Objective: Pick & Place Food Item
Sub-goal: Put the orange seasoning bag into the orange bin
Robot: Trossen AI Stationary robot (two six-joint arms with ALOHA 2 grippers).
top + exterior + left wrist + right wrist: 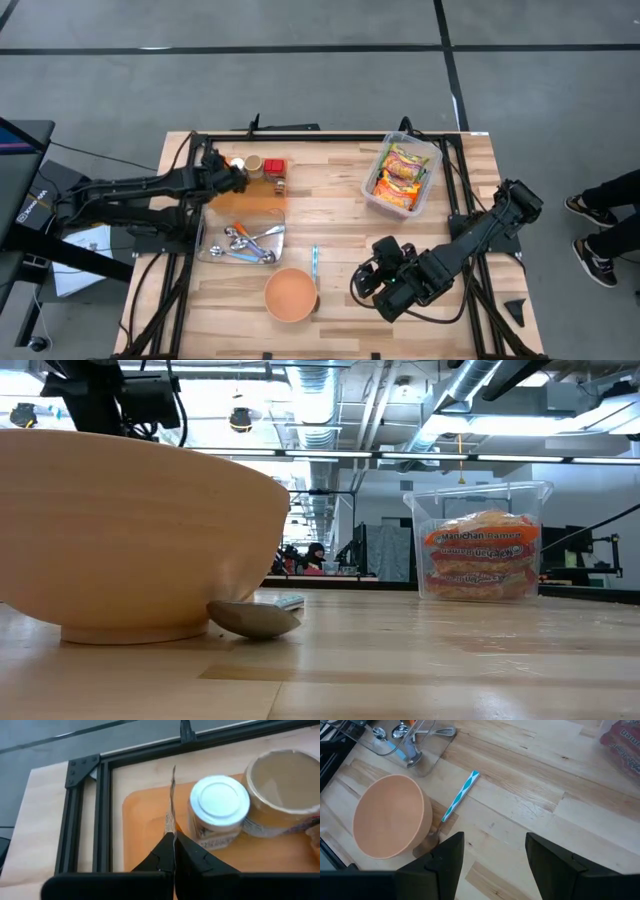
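My left gripper is at the back left, over the left end of an orange tray. It is shut on a thin flat brown packet, seen edge-on in the left wrist view. On the tray stand a white-lidded jar and a brown-topped can. My right gripper is open and empty above the table near the front, right of a tan bowl. A clear container of ramen packets stands at the back right. My left gripper pinches the packet's near end between its two fingers. The packet stands on edge and reaches forward from the fingertips over the tray, beside the white-lidded jar. Whether it touches the tray I cannot tell.
A teal-handled spoon lies beside the bowl, its head at the bowl's foot. A clear tray of metal measuring spoons sits front left of centre. A red item stands on the orange tray. Bare wood lies mid-table.
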